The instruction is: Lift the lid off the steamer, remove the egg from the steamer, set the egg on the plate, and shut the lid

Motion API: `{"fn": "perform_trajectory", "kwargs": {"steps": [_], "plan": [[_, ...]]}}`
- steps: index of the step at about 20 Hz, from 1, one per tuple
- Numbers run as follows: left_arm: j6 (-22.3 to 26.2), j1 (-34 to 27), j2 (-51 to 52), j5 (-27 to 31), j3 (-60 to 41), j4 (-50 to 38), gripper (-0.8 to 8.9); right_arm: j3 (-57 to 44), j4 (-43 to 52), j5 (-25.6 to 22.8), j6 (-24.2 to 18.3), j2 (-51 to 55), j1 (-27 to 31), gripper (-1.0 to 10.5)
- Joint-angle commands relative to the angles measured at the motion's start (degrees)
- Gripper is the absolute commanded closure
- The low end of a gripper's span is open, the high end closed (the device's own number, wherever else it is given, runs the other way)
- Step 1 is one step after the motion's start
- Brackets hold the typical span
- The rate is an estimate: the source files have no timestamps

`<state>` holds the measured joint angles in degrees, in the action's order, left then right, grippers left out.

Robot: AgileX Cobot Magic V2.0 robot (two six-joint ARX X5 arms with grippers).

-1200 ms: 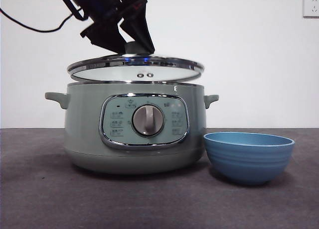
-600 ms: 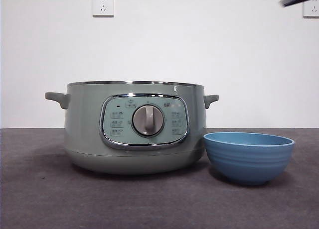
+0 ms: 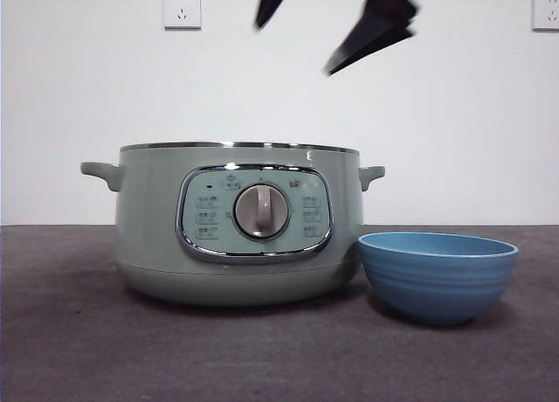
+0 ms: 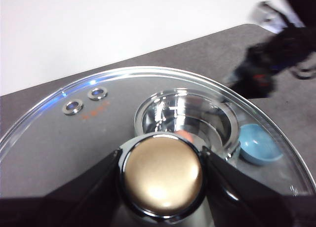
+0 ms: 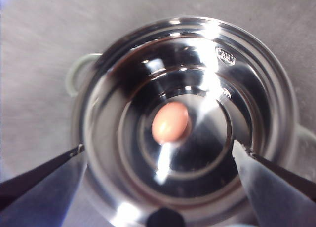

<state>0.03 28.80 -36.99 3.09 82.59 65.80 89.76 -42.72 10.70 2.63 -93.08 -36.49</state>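
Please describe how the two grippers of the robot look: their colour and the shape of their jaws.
Both grippers are black. The left gripper has broad, flat jaws with angled edges. The right gripper has long wedge-shaped jaws that taper to thin tips. No markings or cables can be made out.

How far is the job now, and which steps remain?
Done: the lid is off, held by its knob in the left gripper. In hand: the open right gripper hovers above the egg inside the steamer. Left: grasp the egg, put it in the plate, close the lid.

Plain white wall (image 3: 131, 96) behind a dark grey table (image 3: 70, 332). Two white sockets on the wall: one (image 3: 182, 9) high left, another (image 3: 545, 10) far right.
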Motion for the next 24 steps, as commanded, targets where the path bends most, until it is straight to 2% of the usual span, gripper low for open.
{"fn": "perform_trajectory", "kwargs": {"steps": [1,4,7,18,21,24], "plan": [[-0.4,0.1,0.7,1.4,0.8,-1.8,8.22,5.5,-1.5,-2.5,0.3,-7.0,-1.7,4.4],[-0.2,0.1,0.7,1.4,0.8,-0.3,8.22,10.7,-2.2,-5.3,0.3,-14.6,-3.5,4.4],[-0.2,0.1,0.7,1.3,0.8,0.2,8.22,11.8,-1.7,-6.8,0.6,-19.2,-4.2,4.4],[1.5,0.1,0.7,1.3,0.8,1.6,8.22,11.8,1.4,-6.7,3.1,-27.8,-4.2,4.5],[1.6,0.1,0.7,1.3,0.8,1.6,8.22,11.8,1.6,-6.6,4.0,-28.6,-4.2,5.1],[1.7,0.1,0.7,1.3,0.8,1.7,8.22,11.8,1.5,-6.6,4.9,-29.7,-4.2,5.1]]}}
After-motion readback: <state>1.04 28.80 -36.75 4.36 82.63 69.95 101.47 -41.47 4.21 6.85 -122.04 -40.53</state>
